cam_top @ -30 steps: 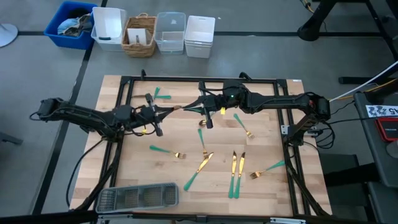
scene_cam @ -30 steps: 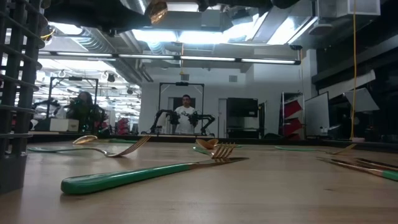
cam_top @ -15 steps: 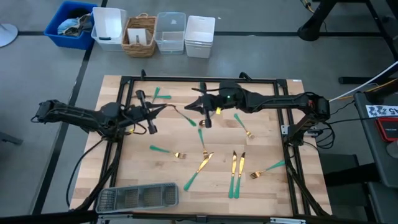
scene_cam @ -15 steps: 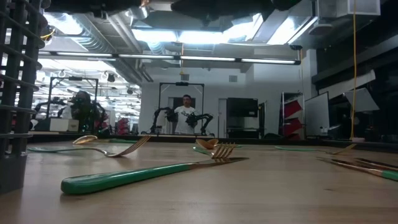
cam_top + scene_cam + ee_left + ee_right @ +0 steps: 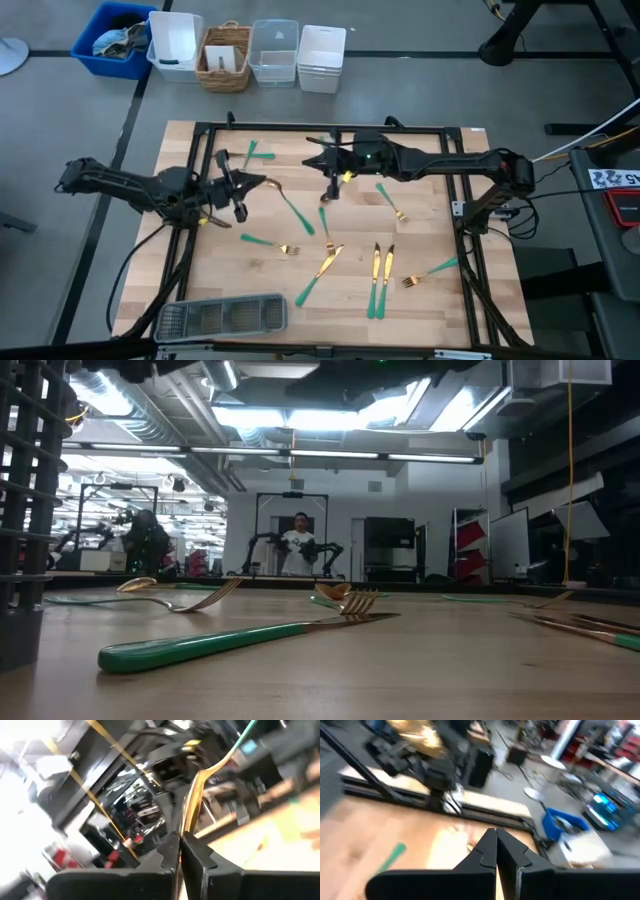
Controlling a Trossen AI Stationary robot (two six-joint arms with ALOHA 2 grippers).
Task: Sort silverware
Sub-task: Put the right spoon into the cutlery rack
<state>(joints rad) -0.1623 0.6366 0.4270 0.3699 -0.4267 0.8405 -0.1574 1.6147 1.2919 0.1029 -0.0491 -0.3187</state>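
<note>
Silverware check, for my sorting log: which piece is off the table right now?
The spoon clamped by its gold end in the left gripper; every other piece lies flat on the wood.

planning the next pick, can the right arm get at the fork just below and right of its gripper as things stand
Probably yes: the right gripper is shut and empty, and the fork lies alone on bare wood beside that arm. The left gripper, shut on a spoon, is on the other side.

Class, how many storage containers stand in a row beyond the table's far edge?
5, left to right in the high view: blue bin, white bin, wicker basket, clear tub, white tub. None appears hidden.
</note>
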